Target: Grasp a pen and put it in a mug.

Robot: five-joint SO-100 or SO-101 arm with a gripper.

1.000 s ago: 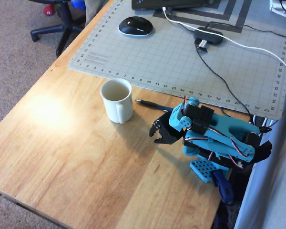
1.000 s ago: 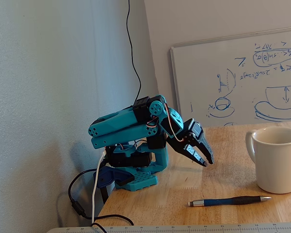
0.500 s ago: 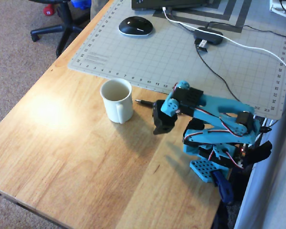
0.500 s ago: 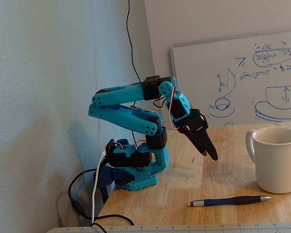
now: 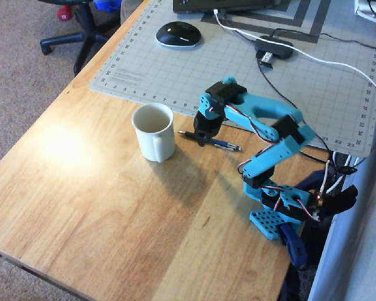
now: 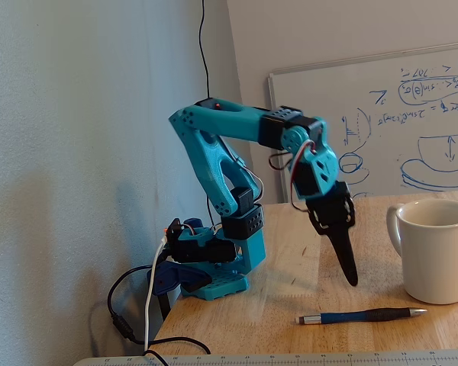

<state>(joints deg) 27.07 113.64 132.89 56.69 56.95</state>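
- The pen (image 6: 362,315) lay flat on the wooden table (image 5: 100,207), free of any grasp; in the fixed view it sat at the near edge of the table, its pointed tip toward the mug
- The mug (image 5: 154,132) stood upright and looked empty, handle toward the near side in the overhead view, just left of the pen with a gap between them; the open mouth faced up, as it must to receive the pen
- The gripper (image 6: 351,279) hung pointed down, above and slightly behind the pen in the fixed view, not touching it; in the overhead view it overlapped the pen's left portion (image 5: 210,142)
- The jaws read as one narrow dark blade in the fixed view, seen edge-on, but they stood part open with nothing between them; the overhead view did not resolve them
- Judgement: the task stood at the approach, with the grasp not yet made. The downward pose suited a pinch across the thin barrel from above
- Judgement: the jaws were already spread enough for descending; a thin round pen on bare wood may roll or slip aside
- A computer mouse (image 5: 178,34) and cutting mat (image 5: 250,69) lay at the far side, well apart from the work
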